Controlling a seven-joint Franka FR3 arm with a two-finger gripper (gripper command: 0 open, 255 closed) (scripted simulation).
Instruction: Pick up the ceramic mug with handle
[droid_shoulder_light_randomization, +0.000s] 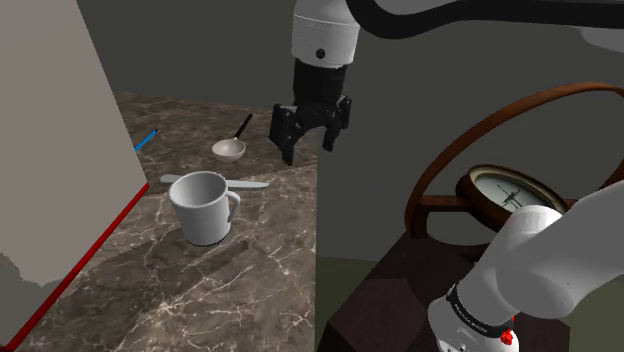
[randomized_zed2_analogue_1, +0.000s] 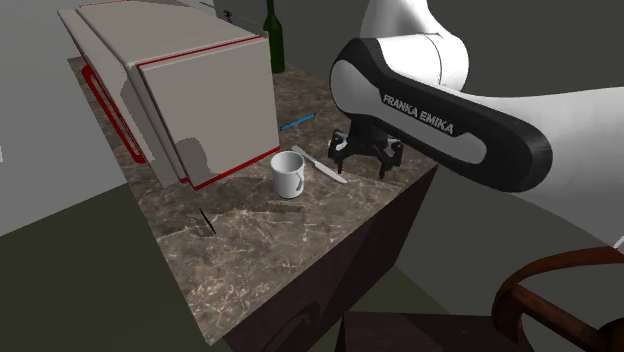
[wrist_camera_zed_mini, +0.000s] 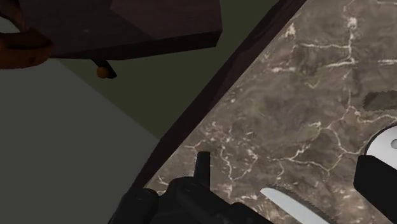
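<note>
Shoulder view: white mug (droid_shoulder_light_randomization: 203, 208) sat upright on the marble counter (droid_shoulder_light_randomization: 250, 290), handle toward this view's right. That faced the arm's side, so I judged the approach easy. Gripper (droid_shoulder_light_randomization: 310, 150) hung over the counter's right edge, well apart from the mug, spread wide with nothing between the pads. It was probably held high to clear the knife (droid_shoulder_light_randomization: 250, 185) lying just behind the mug and the ladle (droid_shoulder_light_randomization: 230, 147) further back. Blue pen (droid_shoulder_light_randomization: 146, 140) lay by the big beige box (droid_shoulder_light_randomization: 60, 150) with red trim. A wooden hoop (droid_shoulder_light_randomization: 470, 140) framed a dial (droid_shoulder_light_randomization: 508, 195) off the counter.

Second exterior view: same layout. Mug stood between box and gripper, with the knife between mug and gripper. Dark green bottle (randomized_zed2_analogue_1: 272, 35) stood behind the box. The counter was a marble slab on a dark cabinet, its edge near the gripper.

Wrist view: fingers (wrist_camera_zed_mini: 376, 184) were apart, looking down at the counter edge. The serrated blade lay between them, untouched. A white curve sat beside one finger; couldn't tell whether mug or ladle. Dull grey-green floor (wrist_camera_zed_mini: 70, 133) lay beyond the edge.
</note>
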